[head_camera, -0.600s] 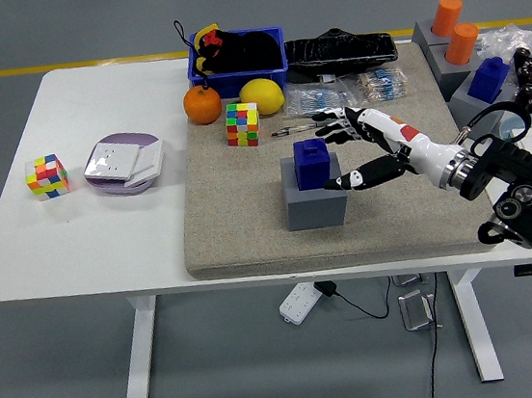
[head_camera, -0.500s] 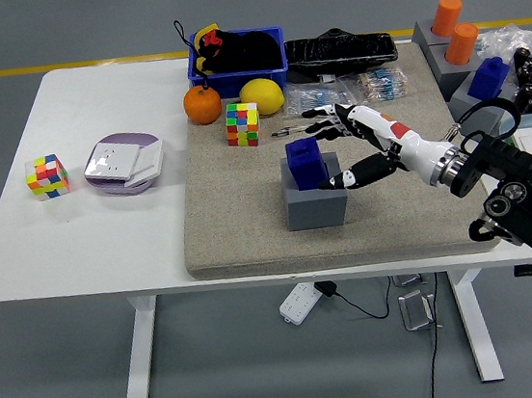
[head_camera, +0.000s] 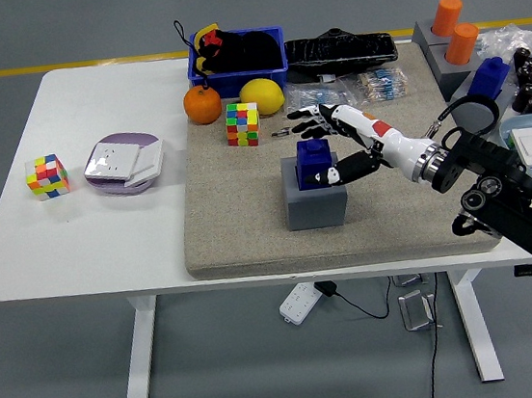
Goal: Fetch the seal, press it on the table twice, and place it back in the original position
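You could see the blue seal [head_camera: 316, 162] standing upright in its grey holder [head_camera: 316, 201] near the centre of the frame, on the beige mat [head_camera: 248, 211] that covered the right part of the white surface [head_camera: 106, 238]. The right robot hand [head_camera: 335, 144] came in from the right edge and was around the seal, with the thumb at its lower right side and the other fingers [head_camera: 306, 114] spread above and behind it, but you could not tell if it was already grasping it firmly.
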